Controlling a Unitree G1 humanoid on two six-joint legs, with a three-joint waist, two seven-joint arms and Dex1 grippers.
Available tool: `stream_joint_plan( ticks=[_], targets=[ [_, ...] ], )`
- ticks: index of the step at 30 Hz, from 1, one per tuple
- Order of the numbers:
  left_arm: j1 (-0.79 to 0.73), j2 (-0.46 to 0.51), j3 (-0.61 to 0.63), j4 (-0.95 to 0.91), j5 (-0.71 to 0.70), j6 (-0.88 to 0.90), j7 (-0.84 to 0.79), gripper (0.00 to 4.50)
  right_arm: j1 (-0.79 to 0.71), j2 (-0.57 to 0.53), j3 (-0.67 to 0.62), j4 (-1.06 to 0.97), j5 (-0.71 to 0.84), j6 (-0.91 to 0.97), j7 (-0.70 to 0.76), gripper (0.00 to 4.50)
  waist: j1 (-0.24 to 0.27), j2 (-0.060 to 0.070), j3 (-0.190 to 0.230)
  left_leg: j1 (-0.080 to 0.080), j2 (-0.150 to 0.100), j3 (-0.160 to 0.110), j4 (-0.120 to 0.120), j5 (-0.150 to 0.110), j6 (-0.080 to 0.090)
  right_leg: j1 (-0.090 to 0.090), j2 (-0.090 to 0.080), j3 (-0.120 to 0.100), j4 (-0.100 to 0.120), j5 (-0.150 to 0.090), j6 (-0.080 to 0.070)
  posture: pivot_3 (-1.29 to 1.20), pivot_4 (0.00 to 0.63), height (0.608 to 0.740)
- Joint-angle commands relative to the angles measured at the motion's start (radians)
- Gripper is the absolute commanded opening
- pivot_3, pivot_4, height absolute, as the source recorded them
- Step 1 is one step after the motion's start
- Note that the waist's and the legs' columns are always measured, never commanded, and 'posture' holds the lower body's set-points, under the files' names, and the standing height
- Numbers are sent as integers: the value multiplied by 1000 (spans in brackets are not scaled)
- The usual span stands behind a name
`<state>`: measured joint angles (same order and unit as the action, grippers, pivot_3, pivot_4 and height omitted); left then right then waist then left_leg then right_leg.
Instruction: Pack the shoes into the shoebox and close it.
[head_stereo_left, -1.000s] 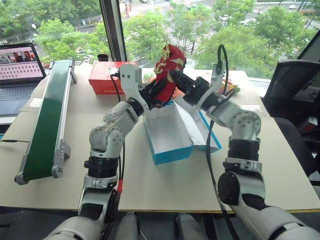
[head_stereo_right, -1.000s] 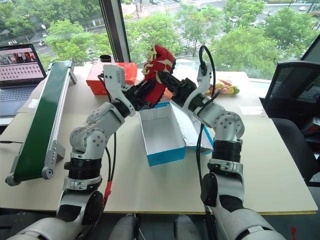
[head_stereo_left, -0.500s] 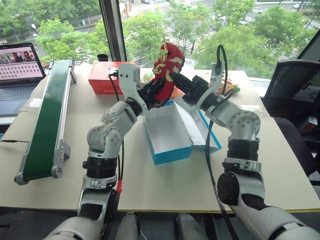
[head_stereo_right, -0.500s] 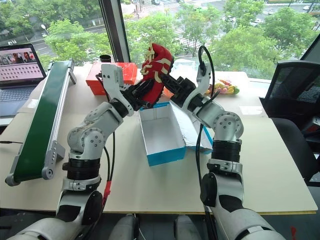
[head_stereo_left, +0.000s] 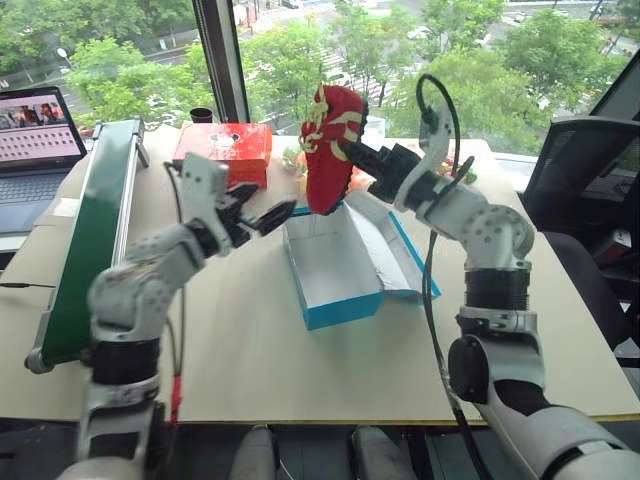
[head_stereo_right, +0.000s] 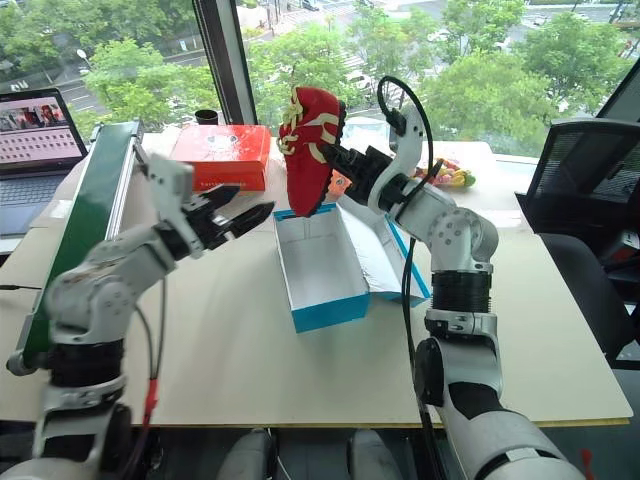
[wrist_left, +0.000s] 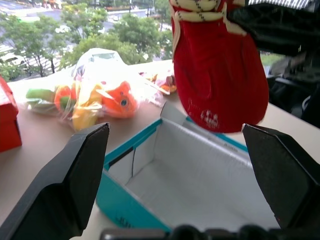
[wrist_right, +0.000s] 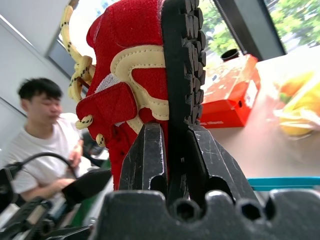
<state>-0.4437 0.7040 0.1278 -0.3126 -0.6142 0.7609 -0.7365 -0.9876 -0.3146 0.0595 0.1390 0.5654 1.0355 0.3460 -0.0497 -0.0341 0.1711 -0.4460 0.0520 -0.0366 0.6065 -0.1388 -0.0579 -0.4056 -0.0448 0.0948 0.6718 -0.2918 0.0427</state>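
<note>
From the head camera, you are seeing the right gripper (head_stereo_left: 352, 160) clamping a red shoe (head_stereo_left: 328, 148) and hanging it toe-down over the far end of the shoebox (head_stereo_left: 336, 268), which is lying open near the middle of the table (head_stereo_left: 330, 370) with its lid (head_stereo_left: 388, 245) folded flat toward the table's right edge. The left gripper (head_stereo_left: 262, 212) is sitting apart from the shoe with its fingers spread wide and nothing between them, hovering over the table just left of the shoebox. A red box (head_stereo_left: 224, 152) is resting by the far edge, and a green conveyor (head_stereo_left: 92, 235) is running along the left edge. In the left wrist view, you are looking between the two wide-apart fingers (wrist_left: 65, 185) at the shoe's toe dangling just above the shoebox's pale inside, with bagged toys (wrist_left: 95, 97) lying beyond it. In the right wrist view, the fingers (wrist_right: 145, 160) are pinching the shoe at its sole edge, and a person (wrist_right: 40, 145) is sitting in the background.
</note>
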Motion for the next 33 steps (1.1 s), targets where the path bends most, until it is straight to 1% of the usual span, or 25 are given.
stream_joint_plan(
  ticks=[1,3,7,10,18,20,22,29,30,33],
  targets=[
    [2,21,-7,-46,21,-36,-15,4453,6,-18,23,-18,-32,3,44,190,0,0,0,0,0,0,0,0,0,0,0,0,0,0,0,0,150,739],
    [3,25,-9,-48,28,-27,-11,4453,22,-24,40,-10,-53,3,57,190,0,0,0,0,0,0,0,0,0,0,0,0,0,0,0,0,150,739],
    [15,31,-13,-68,8,-10,-30,4453,83,-62,137,3,-144,-34,97,190,3,0,0,0,0,0,1,0,0,0,0,0,0,0,0,0,150,739],
    [23,29,-12,-79,11,-10,-26,4453,120,-83,181,12,-201,-56,114,190,6,0,0,0,0,0,1,0,0,0,0,0,0,0,0,0,150,739],
    [30,30,-3,-82,15,-9,-15,4453,147,-85,194,51,-273,-79,146,190,5,0,0,1,0,0,1,0,0,1,0,0,0,0,0,0,150,739],
    [30,31,0,-79,18,-9,-10,4500,147,-78,197,79,-289,-99,152,1175,5,0,0,1,0,0,1,0,0,2,0,0,0,0,0,0,150,739],
    [34,36,5,-73,27,-8,-3,4500,143,-69,198,92,-302,-109,155,1738,5,0,0,1,0,0,1,0,0,2,0,0,0,0,0,0,150,739],
    [56,52,25,-72,40,4,31,4500,106,-27,186,137,-371,-196,136,4214,5,0,0,1,0,0,1,0,0,1,0,0,0,0,0,0,150,739],
    [62,53,30,-78,39,8,35,4500,100,-21,185,138,-380,-208,135,4455,5,0,0,1,0,0,1,0,0,1,0,0,0,0,0,0,150,739],
    [75,54,49,-81,45,12,59,4500,83,-6,184,136,-405,-253,133,4455,5,0,0,1,0,0,1,0,0,1,0,0,0,0,0,0,150,739]
  ],
)
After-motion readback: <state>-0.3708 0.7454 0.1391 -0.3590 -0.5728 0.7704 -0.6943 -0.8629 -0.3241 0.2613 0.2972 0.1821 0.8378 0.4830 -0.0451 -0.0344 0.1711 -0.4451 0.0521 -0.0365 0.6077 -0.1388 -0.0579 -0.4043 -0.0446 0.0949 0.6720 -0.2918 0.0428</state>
